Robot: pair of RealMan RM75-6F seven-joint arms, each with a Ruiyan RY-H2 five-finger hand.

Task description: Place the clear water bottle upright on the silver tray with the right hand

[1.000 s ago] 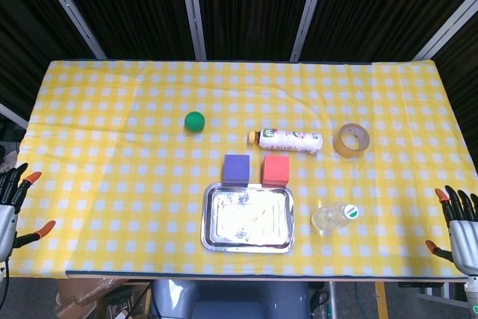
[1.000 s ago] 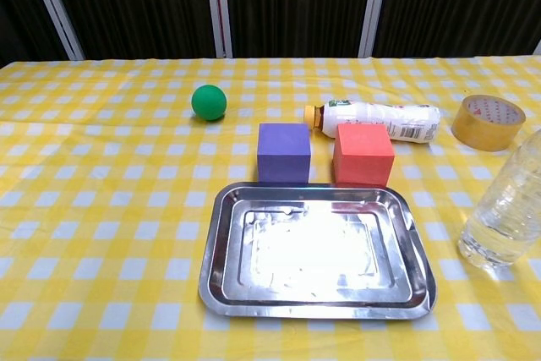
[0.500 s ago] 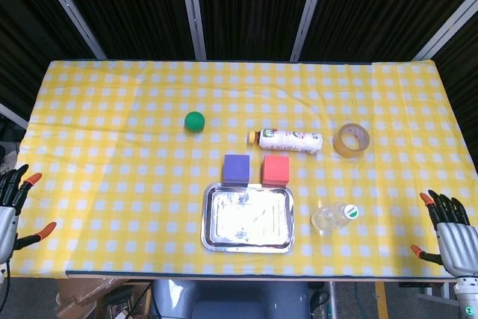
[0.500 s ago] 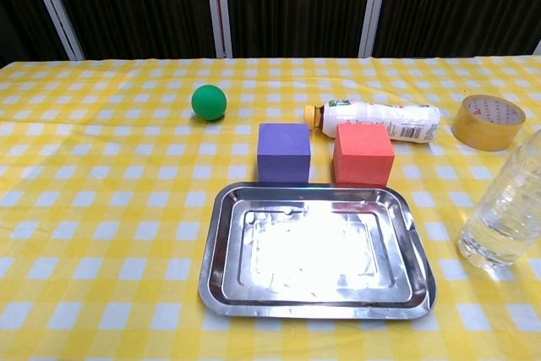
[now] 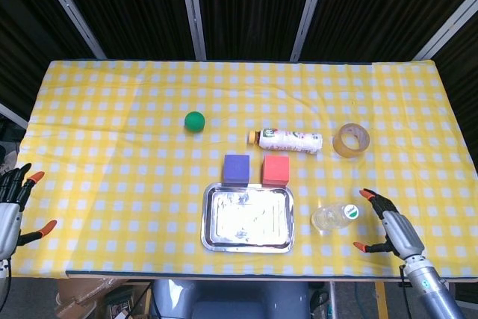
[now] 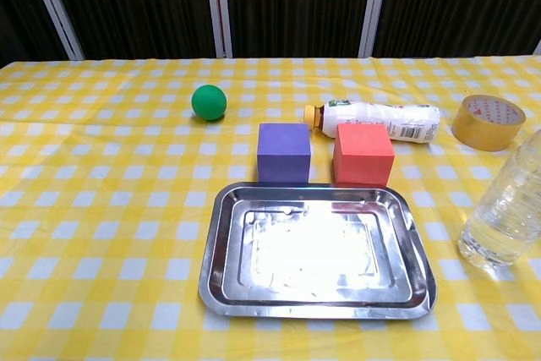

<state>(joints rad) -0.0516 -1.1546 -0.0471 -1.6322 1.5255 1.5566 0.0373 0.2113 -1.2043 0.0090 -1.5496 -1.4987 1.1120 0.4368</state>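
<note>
Now that the right hand (image 5: 391,228) has swung in from the table's right edge, fingers spread and empty, just beside the upright clear water bottle (image 5: 333,217), looks like the grab's next and the silver tray (image 5: 247,240) still waits.

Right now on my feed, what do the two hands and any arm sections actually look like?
Only the head view shows them. The right hand has a silver-grey metallic palm, dark fingers and orange fingertips; behind it a grey wrist section carries a small green mark. The left hand at the picture's edge looks the same: grey body, black fingers, orange tips. A thin black cable can be made out by each wrist.
</note>
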